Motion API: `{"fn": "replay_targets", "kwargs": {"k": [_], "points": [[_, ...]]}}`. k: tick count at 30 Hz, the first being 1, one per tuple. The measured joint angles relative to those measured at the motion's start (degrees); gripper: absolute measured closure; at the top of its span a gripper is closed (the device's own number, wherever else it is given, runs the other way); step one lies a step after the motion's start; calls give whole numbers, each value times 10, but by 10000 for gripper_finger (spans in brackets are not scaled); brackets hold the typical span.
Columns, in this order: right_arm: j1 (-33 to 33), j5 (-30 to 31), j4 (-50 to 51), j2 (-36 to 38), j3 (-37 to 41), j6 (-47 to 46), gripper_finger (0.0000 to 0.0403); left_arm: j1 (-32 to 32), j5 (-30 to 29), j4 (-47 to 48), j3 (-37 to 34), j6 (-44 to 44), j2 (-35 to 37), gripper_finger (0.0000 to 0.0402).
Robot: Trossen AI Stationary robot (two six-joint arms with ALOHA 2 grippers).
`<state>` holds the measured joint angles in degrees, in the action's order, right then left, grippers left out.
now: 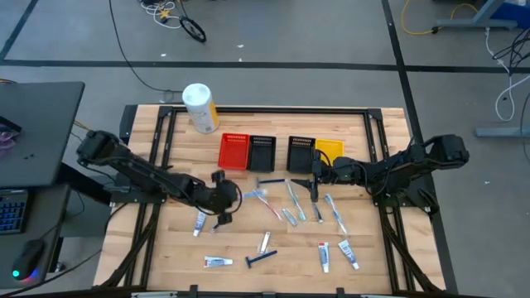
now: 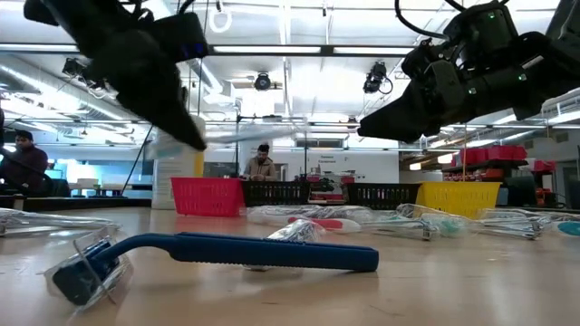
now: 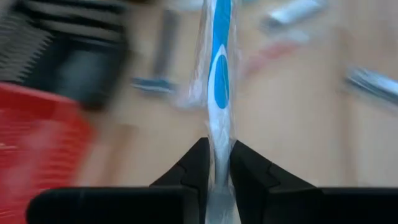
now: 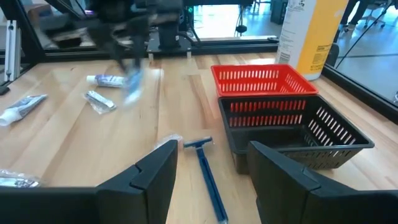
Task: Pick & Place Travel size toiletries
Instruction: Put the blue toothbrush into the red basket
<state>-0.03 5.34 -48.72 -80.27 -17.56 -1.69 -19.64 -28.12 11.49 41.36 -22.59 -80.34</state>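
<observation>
My left gripper [image 3: 216, 163] is clamped on a wrapped blue-and-white toothbrush [image 3: 217, 81], its long axis running straight out ahead of my fingers, held above the table. The red bin [image 1: 234, 150] lies just beyond, nearer this arm. My right gripper [image 4: 211, 163] hangs half open, empty, over a blue razor [image 4: 208, 174].

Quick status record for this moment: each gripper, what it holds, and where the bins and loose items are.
left gripper: shut on a blue-and-white toothbrush, lifted over the table's left-middle
right gripper: open, empty, above a blue razor near the black bin
bins: red bin, two black, one yellow, in a row at the back
loose toiletries: scattered across the table's middle and front
</observation>
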Motion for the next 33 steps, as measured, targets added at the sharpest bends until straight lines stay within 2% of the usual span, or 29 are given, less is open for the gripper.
{"fn": "replay_targets", "kwargs": {"k": [4,9,12,20,28,33], "points": [[0,0,-5,0,0,0,199,35,-95,7,0,-41,11,337],[0,0,-12,0,0,0,199,115,-111,15,0,-121,5,338],[0,1,-18,0,0,0,199,165,-132,14,0,-128,5,338],[0,1,-17,0,0,7,199,260,-78,-4,-11,-109,5,337],[0,1,-17,0,0,9,199,276,-50,-98,-68,-99,5,333],[-1,41,-17,0,0,5,199,279,-38,-118,-76,-82,5,307]]}}
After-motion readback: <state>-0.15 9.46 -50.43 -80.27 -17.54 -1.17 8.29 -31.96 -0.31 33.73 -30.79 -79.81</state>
